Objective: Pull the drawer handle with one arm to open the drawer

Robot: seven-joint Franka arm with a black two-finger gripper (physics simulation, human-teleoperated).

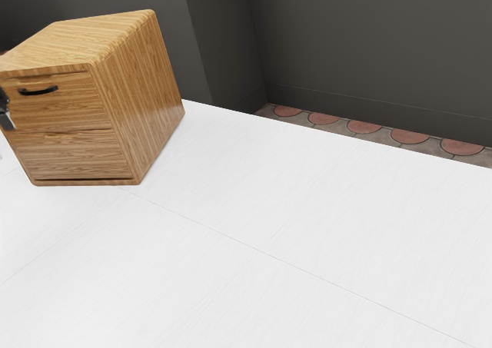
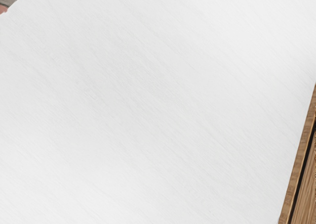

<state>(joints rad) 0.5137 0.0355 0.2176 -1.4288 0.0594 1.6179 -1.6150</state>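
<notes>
A broad white table (image 1: 292, 233) carries a wooden cabinet (image 1: 138, 79) at the exterior view's far left. It is set at an angle, so its drawer fronts face the edge where the arm comes in. The top drawer (image 1: 65, 108) sits above a plain lower drawer (image 1: 69, 152) and looks shut, its face flush with the cabinet front. Its thin black handle (image 1: 38, 91) bows outward near the upper edge, leaving room to hook or pinch it. The gripper (image 1: 6, 116) shows as a dark sliver at the frame's edge, just beside the drawer front and slightly below the handle. Whether it is released or clenched cannot be told, and nothing appears held. From the hand's own camera, bare tabletop (image 2: 148, 105) spreads out beside a strip of the cabinet's wooden edge (image 2: 299, 179) (a sign the hand sits close to the front). The pull has evidently not begun, and the hand likely needs to rise to the handle.
</notes>
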